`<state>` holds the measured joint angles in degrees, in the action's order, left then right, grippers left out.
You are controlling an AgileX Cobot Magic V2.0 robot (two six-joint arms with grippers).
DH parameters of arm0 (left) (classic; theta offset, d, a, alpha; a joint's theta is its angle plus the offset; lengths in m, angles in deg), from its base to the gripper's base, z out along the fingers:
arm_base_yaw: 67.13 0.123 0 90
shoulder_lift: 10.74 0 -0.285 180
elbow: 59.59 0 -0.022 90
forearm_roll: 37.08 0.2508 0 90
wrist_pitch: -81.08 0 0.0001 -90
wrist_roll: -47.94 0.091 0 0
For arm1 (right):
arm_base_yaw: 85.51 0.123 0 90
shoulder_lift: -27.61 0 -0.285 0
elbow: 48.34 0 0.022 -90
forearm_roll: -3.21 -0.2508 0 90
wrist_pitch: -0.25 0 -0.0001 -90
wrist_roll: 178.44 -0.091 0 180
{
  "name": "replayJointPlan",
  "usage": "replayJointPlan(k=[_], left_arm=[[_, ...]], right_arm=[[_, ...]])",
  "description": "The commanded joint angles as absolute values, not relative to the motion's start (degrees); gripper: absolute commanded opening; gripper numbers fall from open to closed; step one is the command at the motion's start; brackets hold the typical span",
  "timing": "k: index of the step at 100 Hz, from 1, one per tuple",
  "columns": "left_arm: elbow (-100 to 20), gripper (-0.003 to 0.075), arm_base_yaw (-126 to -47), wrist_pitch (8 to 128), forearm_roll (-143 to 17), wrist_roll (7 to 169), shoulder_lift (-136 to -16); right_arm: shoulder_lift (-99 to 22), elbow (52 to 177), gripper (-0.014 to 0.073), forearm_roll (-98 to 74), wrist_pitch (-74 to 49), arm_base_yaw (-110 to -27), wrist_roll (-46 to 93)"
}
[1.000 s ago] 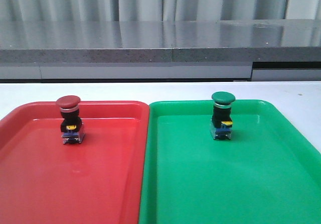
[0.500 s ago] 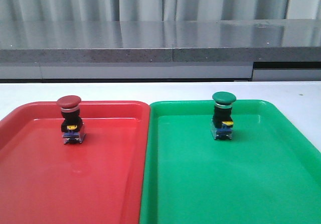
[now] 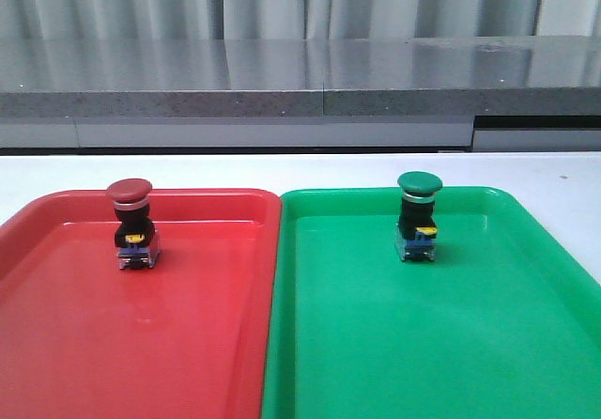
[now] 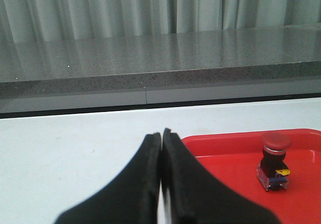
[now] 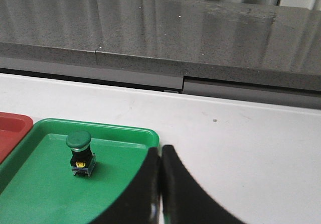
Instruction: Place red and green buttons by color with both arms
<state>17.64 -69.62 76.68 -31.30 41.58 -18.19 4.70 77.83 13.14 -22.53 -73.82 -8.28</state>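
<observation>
While both grippers press together — red button [image 3: 130,220] upright in red tray [image 3: 56,344] | green button [image 3: 417,214] in green tray [image 3: 470,344]

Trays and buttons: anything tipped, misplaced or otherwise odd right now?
Nothing stands out. The red button stands upright in the red tray, the green button upright in the green tray. Both grippers' fingers are closed and empty.

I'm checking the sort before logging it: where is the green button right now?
In the front view the green button stands upright inside the green tray, near its far rim, on the right side; the red tray lies alongside to the left.
</observation>
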Motion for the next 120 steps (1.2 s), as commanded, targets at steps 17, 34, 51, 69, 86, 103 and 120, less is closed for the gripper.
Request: replayJointPlan(k=[17,34,51,69,86,103,120], left_arm=[[19.13,-0.0019,-69.51,81.51,-31.68,41.43,-16.4],[19.13,-0.0019,-69.51,81.51,-31.68,41.43,-16.4],[19.13,-0.0019,-69.51,81.51,-31.68,41.43,-16.4],[19.13,-0.0019,-69.51,81.51,-31.68,41.43,-16.4],[19.13,-0.0019,-69.51,81.51,-31.68,41.43,-16.4],[19.13,-0.0019,-69.51,81.51,-31.68,41.43,-16.4],[19.13,-0.0019,-69.51,81.51,-31.68,41.43,-16.4]], right_arm=[[4.27,79.22,-0.0066,14.1,-18.31,-74.15,-8.18],[4.27,79.22,-0.0066,14.1,-18.31,-74.15,-8.18],[4.27,79.22,-0.0066,14.38,-18.24,-74.15,-8.11],[6.18,75.95,-0.0066,14.99,-13.93,-74.15,-5.51],[11.46,68.64,-0.0066,11.7,-8.68,-74.15,-0.86],[16.74,62.7,-0.0066,8.04,-6.61,-77.62,-0.19],[21.73,58.74,-0.0066,5.31,-5.26,-82.83,-0.19]])
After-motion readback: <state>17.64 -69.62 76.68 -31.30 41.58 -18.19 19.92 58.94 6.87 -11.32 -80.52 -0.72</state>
